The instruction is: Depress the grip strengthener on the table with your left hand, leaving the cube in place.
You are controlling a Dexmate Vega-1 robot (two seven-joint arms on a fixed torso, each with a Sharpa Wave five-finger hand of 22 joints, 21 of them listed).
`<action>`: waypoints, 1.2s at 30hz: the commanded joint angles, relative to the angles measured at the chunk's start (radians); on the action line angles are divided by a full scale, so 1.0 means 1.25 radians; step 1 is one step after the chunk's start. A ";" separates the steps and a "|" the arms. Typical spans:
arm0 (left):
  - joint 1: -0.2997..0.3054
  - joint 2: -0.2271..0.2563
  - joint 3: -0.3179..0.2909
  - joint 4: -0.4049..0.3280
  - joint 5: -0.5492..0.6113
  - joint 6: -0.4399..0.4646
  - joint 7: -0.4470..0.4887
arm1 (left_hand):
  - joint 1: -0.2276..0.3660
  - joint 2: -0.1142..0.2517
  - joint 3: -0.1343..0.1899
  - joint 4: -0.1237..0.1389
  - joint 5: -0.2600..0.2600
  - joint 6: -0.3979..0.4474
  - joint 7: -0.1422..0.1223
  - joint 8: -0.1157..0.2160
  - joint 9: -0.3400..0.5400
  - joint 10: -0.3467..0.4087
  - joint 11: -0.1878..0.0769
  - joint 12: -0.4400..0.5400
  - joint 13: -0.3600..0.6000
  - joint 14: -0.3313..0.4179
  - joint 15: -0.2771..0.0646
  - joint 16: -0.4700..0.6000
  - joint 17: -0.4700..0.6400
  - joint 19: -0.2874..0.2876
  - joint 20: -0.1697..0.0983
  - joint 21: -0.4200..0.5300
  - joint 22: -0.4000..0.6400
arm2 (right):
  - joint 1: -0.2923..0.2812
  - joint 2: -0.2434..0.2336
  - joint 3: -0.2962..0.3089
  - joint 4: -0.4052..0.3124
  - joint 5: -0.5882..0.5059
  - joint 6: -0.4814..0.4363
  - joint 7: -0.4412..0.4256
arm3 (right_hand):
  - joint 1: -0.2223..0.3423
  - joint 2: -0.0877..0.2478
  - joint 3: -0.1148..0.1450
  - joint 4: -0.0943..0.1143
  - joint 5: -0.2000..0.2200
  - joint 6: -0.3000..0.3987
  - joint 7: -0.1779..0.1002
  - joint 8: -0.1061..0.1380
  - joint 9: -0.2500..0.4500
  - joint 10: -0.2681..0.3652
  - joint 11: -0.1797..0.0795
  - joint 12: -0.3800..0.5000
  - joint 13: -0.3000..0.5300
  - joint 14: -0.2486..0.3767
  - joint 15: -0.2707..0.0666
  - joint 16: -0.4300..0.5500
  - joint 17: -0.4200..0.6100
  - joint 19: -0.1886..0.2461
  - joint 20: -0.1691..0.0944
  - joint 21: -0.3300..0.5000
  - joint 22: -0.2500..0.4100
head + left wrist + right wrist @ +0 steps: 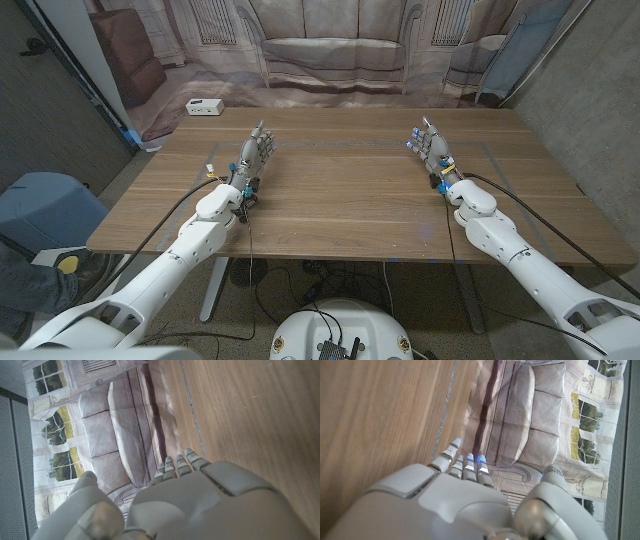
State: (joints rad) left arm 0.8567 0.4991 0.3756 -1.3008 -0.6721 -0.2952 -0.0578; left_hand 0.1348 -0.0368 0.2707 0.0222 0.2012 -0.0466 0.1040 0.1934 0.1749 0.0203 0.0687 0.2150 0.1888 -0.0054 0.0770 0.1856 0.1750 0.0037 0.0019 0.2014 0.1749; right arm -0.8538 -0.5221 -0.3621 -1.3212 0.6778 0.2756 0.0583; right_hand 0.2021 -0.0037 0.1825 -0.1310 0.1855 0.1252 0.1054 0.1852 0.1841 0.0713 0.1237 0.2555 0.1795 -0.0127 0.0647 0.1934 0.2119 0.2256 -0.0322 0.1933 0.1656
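While both hands wait over the wooden table [350, 190], no grip strengthener and no cube can be made out on it from the head view or from either wrist view — where the task's things lie cannot be told from these pictures. The left hand [254, 157] is held near the table's left side, fingers extended and apart, with nothing in it; seen from its own wrist, its fingers [180, 465] reach out toward the printed backdrop [320, 45] of a sofa. The right hand [432, 148] is held likewise near the right side, fingers stretched and empty, well apart from the left.

Judged from this, the pressing step has not yet been begun. Before any reach is made, the strengthener should first be found, and the cube's place noted — so that a path can be chosen that keeps the left arm away from it. The press is best made straight down with the palm centred, so the tool is not tipped or slid. The right hand is best kept where it is.
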 commanded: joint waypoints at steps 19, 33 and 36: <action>0.083 0.057 -0.043 -0.142 0.053 -0.047 0.080 | 0.041 0.007 0.010 -0.032 -0.001 0.109 0.003 0.020 0.003 0.101 0.017 0.027 0.003 0.102 0.002 0.021 0.003 0.095 0.016 0.023 0.002 | -0.067 -0.024 0.028 -0.052 0.021 0.057 0.026 | -0.003 -0.012 -0.007 0.003 0.004 0.025 0.001 0.009 0.002 0.016 0.007 -0.004 0.004 0.001 0.014 0.004 0.000 0.004 0.009 0.001 0.004; 0.128 0.084 -0.063 -0.175 0.097 -0.081 0.116 | 0.078 0.012 0.020 -0.061 -0.006 0.180 -0.017 0.027 0.004 0.142 -0.001 0.029 0.003 0.154 -0.015 0.021 0.003 0.140 0.019 0.025 0.002 | -0.113 -0.037 0.049 -0.097 0.027 0.072 -0.001 | -0.005 -0.009 -0.007 0.005 0.005 0.018 0.000 0.005 0.002 0.018 0.007 -0.006 0.004 0.002 0.016 0.005 0.000 0.003 0.011 0.000 0.004; 0.141 0.094 -0.070 -0.186 0.108 -0.085 0.127 | 0.087 0.016 0.025 -0.066 -0.006 0.182 -0.012 0.026 0.004 0.147 -0.002 0.029 0.003 0.157 -0.016 0.021 0.002 0.144 0.019 0.024 0.002 | -0.114 -0.038 0.049 -0.098 0.026 0.078 0.007 | -0.005 -0.009 -0.007 0.005 0.005 0.018 0.000 0.005 0.002 0.019 0.007 -0.006 0.004 0.002 0.016 0.005 0.000 0.003 0.011 0.000 0.004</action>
State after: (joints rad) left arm 0.9837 0.5814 0.3124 -1.4886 -0.5846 -0.3791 0.0552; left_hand 0.2231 -0.0194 0.2982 -0.0498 0.1958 0.1754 0.0822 0.2245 0.1746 0.1897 0.0662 0.2479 0.1885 0.1794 0.0567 0.2078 0.1748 0.1721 0.0272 0.2294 0.1746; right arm -0.9661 -0.5601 -0.3131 -1.4150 0.7062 0.3554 0.0692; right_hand 0.1951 -0.0105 0.1754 -0.1240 0.1855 0.1496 0.1052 0.1920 0.1839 0.0859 0.1305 0.2506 0.1792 -0.0127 0.0753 0.1934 0.2090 0.2269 -0.0264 0.1933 0.1653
